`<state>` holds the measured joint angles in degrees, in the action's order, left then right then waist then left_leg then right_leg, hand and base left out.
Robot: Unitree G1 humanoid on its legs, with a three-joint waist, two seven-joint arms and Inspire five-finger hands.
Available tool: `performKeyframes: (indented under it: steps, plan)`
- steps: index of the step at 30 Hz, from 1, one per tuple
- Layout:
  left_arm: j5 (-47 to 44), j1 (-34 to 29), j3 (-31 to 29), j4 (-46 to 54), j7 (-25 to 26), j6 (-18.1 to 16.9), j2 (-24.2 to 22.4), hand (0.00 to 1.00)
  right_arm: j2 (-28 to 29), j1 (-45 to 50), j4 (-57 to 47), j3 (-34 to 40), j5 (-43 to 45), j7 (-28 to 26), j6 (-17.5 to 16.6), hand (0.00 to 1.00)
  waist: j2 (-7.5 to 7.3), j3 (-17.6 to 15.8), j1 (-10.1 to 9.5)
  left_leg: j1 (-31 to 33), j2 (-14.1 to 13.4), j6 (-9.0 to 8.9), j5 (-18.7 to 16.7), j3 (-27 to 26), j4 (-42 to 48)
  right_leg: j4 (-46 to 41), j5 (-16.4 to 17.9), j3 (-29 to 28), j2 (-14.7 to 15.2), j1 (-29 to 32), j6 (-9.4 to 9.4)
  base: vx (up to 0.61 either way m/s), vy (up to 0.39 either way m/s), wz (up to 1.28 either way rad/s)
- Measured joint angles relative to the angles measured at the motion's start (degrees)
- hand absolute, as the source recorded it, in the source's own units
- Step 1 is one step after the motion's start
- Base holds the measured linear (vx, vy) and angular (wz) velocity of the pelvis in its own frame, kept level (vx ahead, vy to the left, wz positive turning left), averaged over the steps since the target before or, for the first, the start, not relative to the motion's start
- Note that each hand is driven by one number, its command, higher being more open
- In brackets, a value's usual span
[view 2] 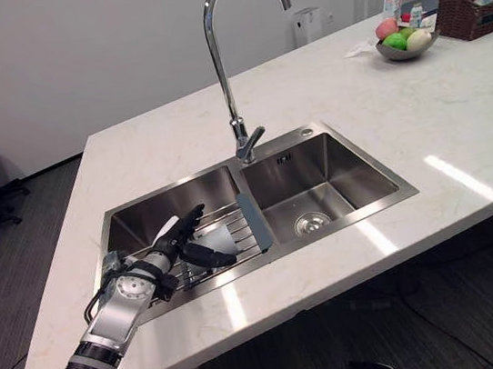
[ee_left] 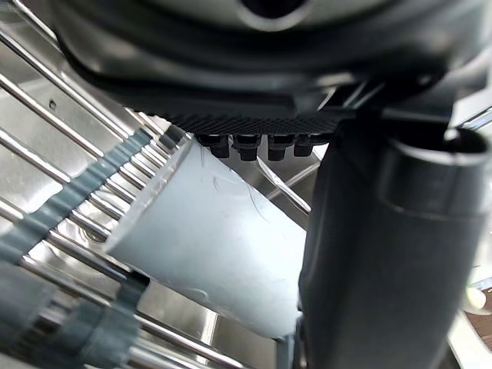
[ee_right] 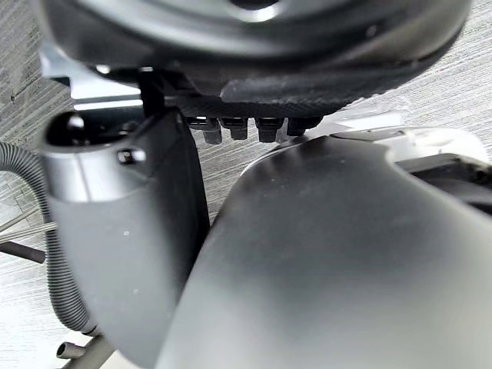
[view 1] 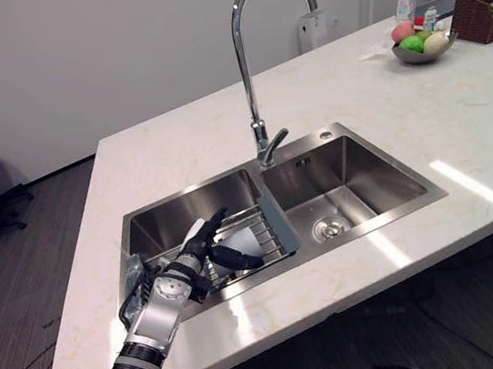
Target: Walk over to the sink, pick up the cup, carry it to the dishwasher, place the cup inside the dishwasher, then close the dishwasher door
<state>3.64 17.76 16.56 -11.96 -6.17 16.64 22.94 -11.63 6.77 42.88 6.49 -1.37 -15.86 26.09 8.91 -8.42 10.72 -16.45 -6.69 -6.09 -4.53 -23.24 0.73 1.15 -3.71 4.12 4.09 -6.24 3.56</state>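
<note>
Where the pale counter (view 1: pixel 384 119) spreads across most of the head views, a steel double sink (view 1: pixel 374 176) is set into it at the lower centre. A tall curved tap (view 1: pixel 246 74) rises behind the divider between the two basins. A wire rack (view 1: pixel 275 226) lies across the left basin, in the lower left of the frame. At the upper right corner stand a woven basket (view 1: pixel 484 13) and, just beside it, a bowl (view 1: pixel 421 54) of fruit.

The left hand (view 1: pixel 192 256) reaches in from the lower left over the rack, released, its fingers stretched out and its thumb spread to the right. The right hand (ee_right: pixel 123 246) hangs over grey floor in its wrist view; it is open.

The cup (ee_left: pixel 215 254), pale and plain, lies on its side on the rack wires. It sits in the gap between the left hand's fingers and thumb, just past the palm and close against the thumb, not grasped.
</note>
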Motion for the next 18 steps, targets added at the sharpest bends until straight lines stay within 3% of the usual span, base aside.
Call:
performKeyframes:
  steps: [12, 18]
  plan:
    - [10.0, 0.4, -0.4, 0.3, -1.8, -3.1, -1.0, 1.00, -0.5, 0.2, -1.5, -0.1, -1.2, -0.9, 2.2, 1.00, 0.86, 0.3, 0.44, 0.5, -0.5, -0.88, -0.6, 0.0, -0.2, 3.7, -2.8, -0.1, -0.4, -1.2, -0.15, -0.03, -0.014, -0.01]
    - [13.4, 0.7, 0.8, -0.4, -7.0, -2.4, -0.3, 1.00, -1.1, 0.1, -2.1, -0.1, -3.3, -2.7, 2.8, 1.00, 1.93, 0.5, 1.34, 0.0, -1.2, -1.56, -0.6, 0.0, 0.0, 3.7, -3.0, -0.3, -1.1, -1.7, -0.50, 0.00, -0.008, -0.02]
